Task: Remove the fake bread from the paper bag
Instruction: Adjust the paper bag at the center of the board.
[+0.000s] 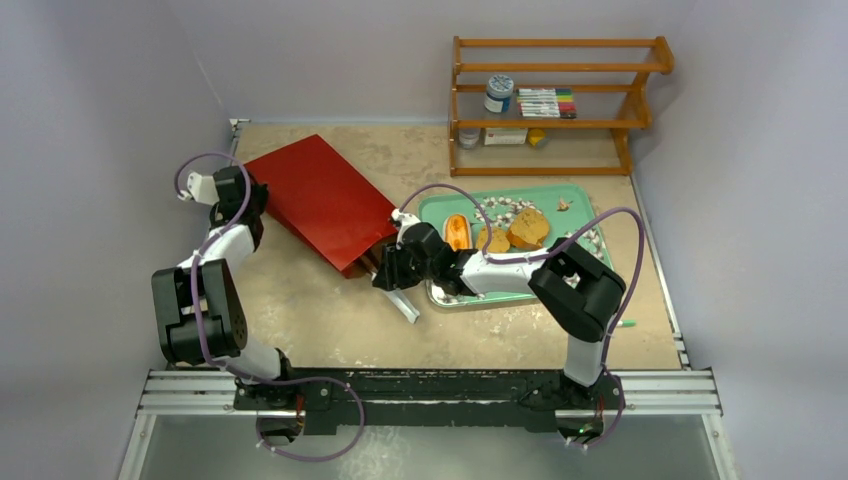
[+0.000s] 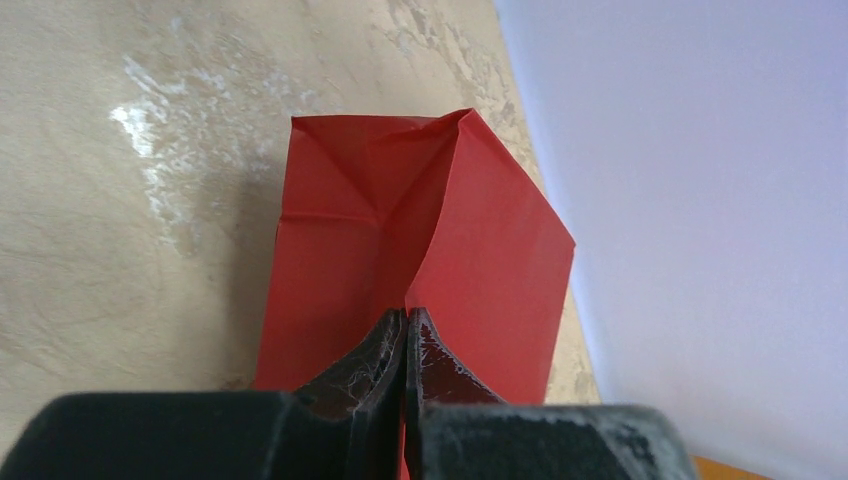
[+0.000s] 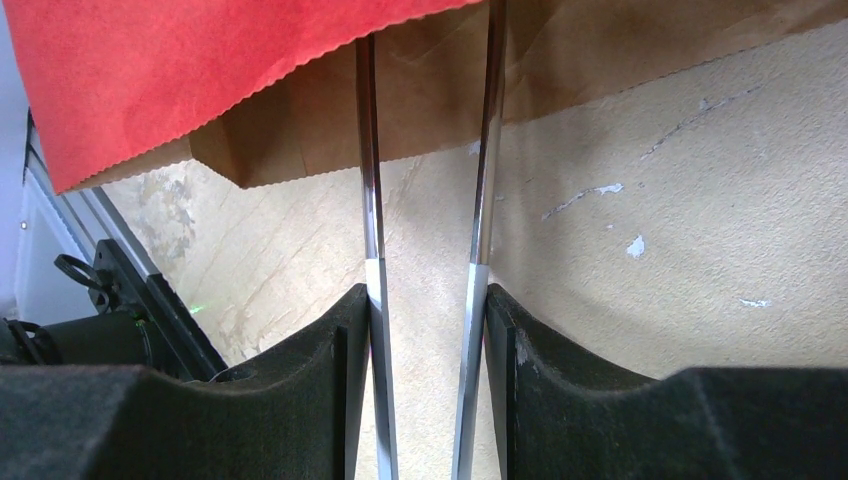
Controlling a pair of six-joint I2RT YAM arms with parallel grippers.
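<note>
Where the bag (image 1: 318, 200) is lying: far left, on its side; glossy red outside, matte brown inside.
Bread (image 1: 527, 228): golden, sitting on green tray (image 1: 540, 193), right.
Left gripper (image 2: 407, 322): pinching bag's creased end, fully closed.
Right gripper (image 3: 425, 310): half-closed, squeezing metal tongs (image 3: 371, 200).

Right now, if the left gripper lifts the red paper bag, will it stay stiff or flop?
Probably flop: the red paper bag shows creases and folds where the left gripper pinches it. Likely light too, though it looks puffed open.
</note>
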